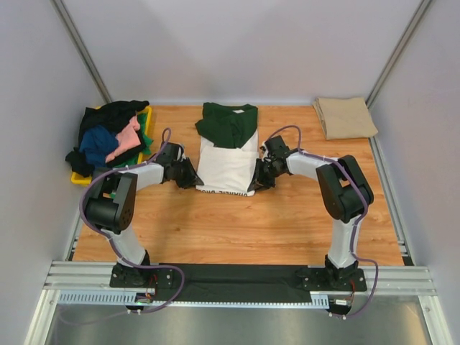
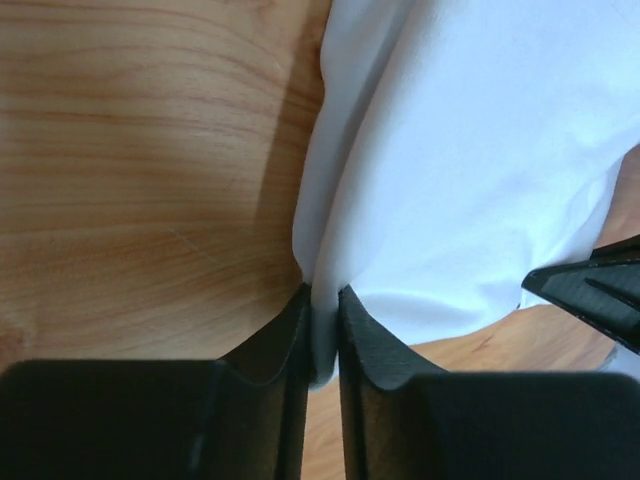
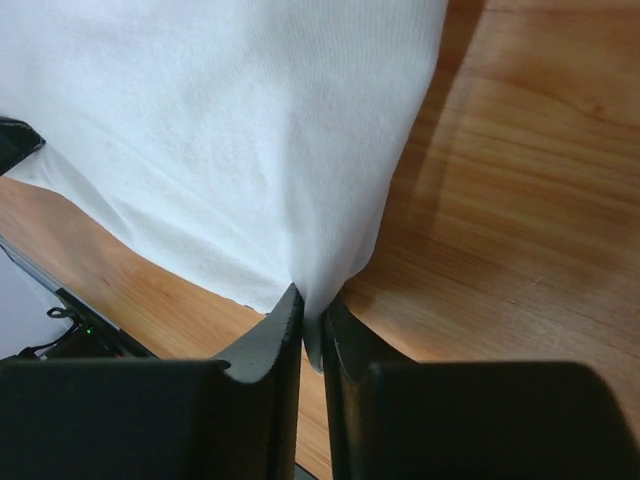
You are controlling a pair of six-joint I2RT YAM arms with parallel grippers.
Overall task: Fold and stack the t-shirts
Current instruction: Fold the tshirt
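The cream t-shirt (image 1: 226,164) with dark green sleeves (image 1: 228,123) lies partly folded in the middle of the table, black print at its near hem. My left gripper (image 1: 192,180) is shut on its near left corner, and the cloth (image 2: 470,150) is pinched between the fingers (image 2: 375,345). My right gripper (image 1: 256,184) is shut on the near right corner, with cloth (image 3: 220,130) between its fingers (image 3: 265,345). A folded tan t-shirt (image 1: 345,117) lies at the far right. A pile of black, blue, pink and green t-shirts (image 1: 111,136) fills the tray.
The yellow plastic tray (image 1: 79,177) stands at the far left, close behind my left arm. Grey walls enclose the wooden table (image 1: 237,223). The black base rail (image 1: 237,277) runs along the near edge.
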